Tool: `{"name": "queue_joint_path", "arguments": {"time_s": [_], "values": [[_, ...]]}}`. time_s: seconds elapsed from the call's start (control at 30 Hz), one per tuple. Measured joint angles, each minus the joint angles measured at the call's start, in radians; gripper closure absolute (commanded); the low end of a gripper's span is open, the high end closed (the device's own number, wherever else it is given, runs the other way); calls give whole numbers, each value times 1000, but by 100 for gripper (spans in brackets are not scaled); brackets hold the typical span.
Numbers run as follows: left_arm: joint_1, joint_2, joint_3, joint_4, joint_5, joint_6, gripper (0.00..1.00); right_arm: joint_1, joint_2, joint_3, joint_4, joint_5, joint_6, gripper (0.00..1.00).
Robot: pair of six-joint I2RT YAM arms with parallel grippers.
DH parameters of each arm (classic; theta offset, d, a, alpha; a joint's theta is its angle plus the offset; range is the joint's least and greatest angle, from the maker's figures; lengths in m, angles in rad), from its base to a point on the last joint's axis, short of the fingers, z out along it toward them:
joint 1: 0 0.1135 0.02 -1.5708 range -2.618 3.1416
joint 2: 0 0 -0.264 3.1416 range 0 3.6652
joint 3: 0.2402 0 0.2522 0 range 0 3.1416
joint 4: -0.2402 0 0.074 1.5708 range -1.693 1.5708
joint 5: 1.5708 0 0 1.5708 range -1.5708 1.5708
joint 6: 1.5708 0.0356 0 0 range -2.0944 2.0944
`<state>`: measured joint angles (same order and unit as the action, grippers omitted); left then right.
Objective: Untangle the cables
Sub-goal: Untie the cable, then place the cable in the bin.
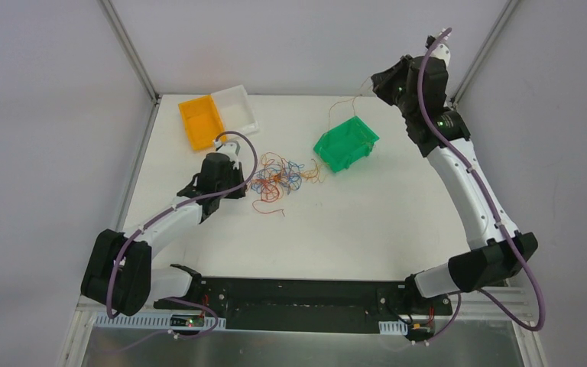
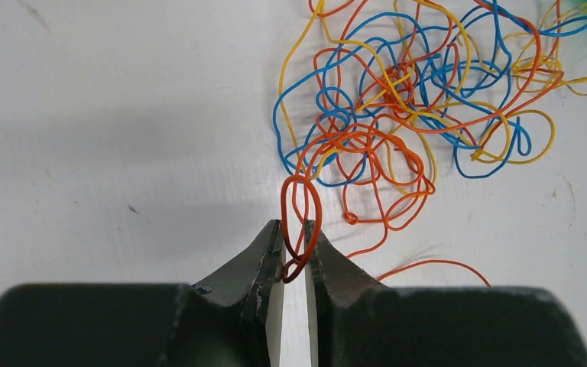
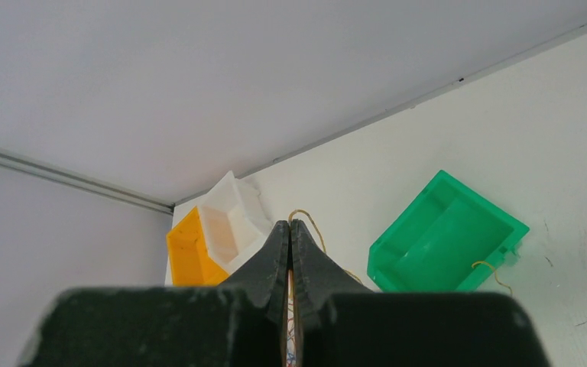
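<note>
The cables [image 1: 279,177] lie as a loose clump of orange, blue and yellow loops in the middle of the table, filling the upper right of the left wrist view [image 2: 413,99]. My left gripper [image 1: 241,186] sits low at the clump's left edge. Its jaws [image 2: 293,237] are nearly shut, pinching an orange loop [image 2: 317,218] that trails from the clump. My right gripper [image 1: 373,81] is raised high at the back right, shut [image 3: 290,223] on a thin yellow cable [image 3: 313,224]. That strand hangs down towards the green bin [image 1: 345,143].
An orange bin [image 1: 200,121] and a white bin [image 1: 235,109] stand side by side at the back left. The green bin [image 3: 447,237] is tilted, with a yellow strand at its corner. A single orange strand [image 1: 267,208] lies just in front of the clump.
</note>
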<state>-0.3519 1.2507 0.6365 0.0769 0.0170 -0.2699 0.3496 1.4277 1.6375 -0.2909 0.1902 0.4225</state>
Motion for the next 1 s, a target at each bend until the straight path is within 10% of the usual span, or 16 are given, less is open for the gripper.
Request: {"name": "queue_joint_path", "arguments": {"time_s": [1.0], "values": [[0,-49,-42,92,32,0,83,-94,436,162,-26,198,-194,100]]}}
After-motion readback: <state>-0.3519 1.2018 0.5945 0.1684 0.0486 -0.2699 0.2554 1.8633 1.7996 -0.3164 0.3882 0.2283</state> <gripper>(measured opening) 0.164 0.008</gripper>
